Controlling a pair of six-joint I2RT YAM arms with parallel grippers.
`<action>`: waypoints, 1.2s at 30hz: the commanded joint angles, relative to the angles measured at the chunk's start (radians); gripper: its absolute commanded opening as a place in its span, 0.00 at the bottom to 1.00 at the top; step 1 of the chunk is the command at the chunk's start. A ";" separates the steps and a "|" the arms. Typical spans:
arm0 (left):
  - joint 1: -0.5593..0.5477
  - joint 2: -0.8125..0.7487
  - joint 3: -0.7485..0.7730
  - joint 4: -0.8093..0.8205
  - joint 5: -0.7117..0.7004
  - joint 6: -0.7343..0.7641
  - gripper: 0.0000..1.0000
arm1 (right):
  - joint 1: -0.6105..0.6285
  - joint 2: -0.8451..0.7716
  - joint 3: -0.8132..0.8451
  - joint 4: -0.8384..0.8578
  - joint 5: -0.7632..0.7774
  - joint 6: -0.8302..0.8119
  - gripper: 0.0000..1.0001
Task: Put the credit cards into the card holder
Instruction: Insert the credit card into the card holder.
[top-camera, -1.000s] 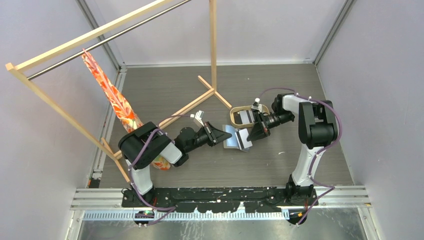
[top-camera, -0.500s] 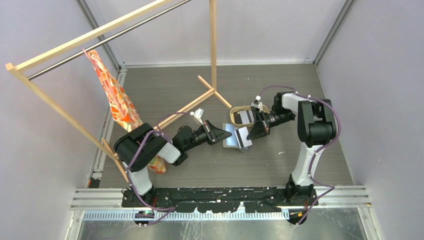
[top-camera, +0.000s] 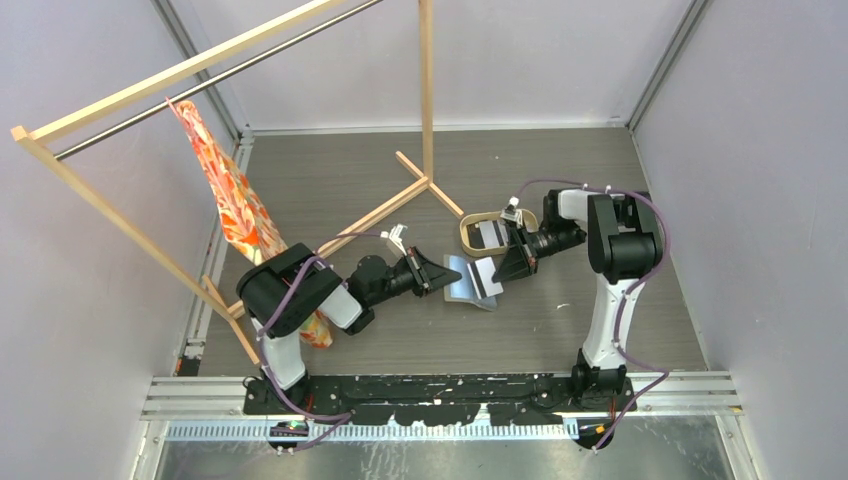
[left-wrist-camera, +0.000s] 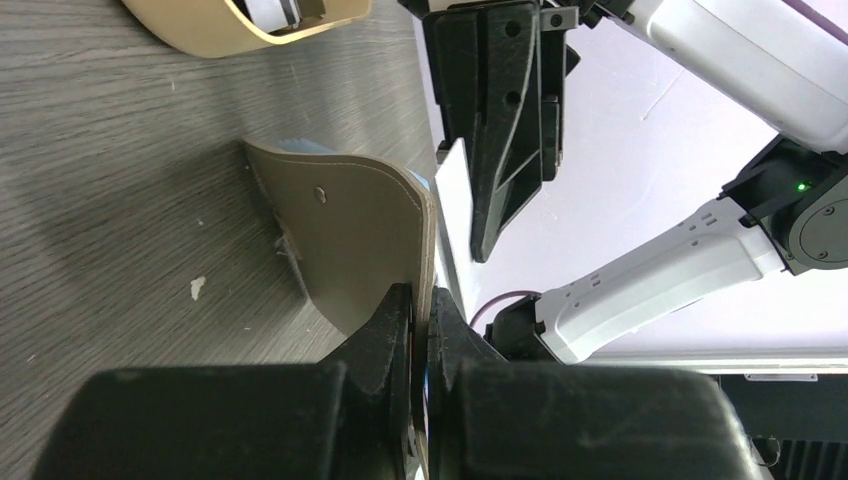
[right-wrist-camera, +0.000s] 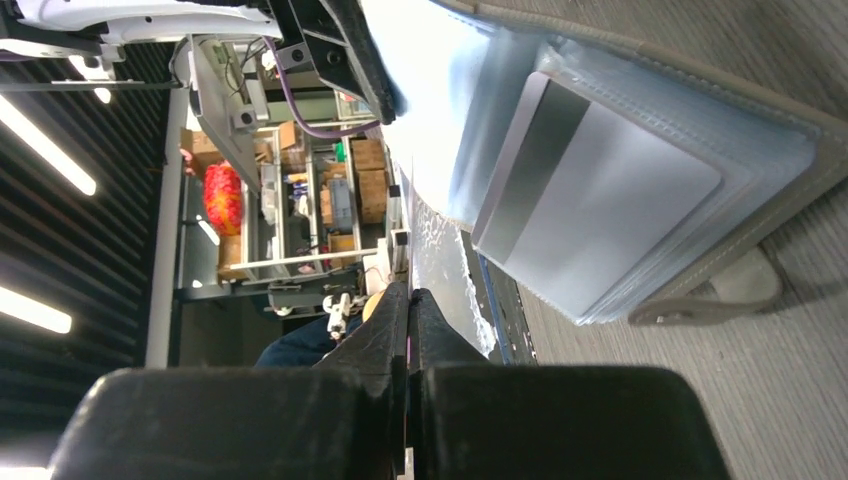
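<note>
Where the arms rise from the near edge of the table, the left gripper reaches toward the middle. Its fingers are clenched on the rim of the card holder. The holder is held open above the table between the two grippers. Only the left wrist view makes this grip plain: the taupe flap is pinched and lifted off the wood in a curve, its small snap button facing the camera (from above it is just a pale patch).

The right gripper comes in from the other side, its tips just beside the holder's right edge. Its fingers are pressed tight together, and the right wrist view shows a thin card edge-on between them. That view alone shows the holder's inside up close: a whitish striped card lies flat on the open lining, seemingly under a clear sleeve. I cannot tell how deep it sits.

Just beyond the holder stands an oval wooden tray with another card in it. Farther back is a wooden rack, with an orange patterned cloth hanging at its left.
</note>
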 joint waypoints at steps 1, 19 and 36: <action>0.004 0.008 0.002 0.083 -0.001 -0.018 0.01 | 0.026 0.049 0.026 -0.025 -0.038 -0.037 0.01; -0.004 0.066 -0.087 -0.049 -0.038 -0.130 0.06 | 0.026 -0.310 -0.180 0.697 0.293 0.663 0.01; -0.144 -0.512 0.158 -1.370 -0.332 0.270 0.49 | 0.161 -0.363 -0.220 0.789 0.434 0.877 0.01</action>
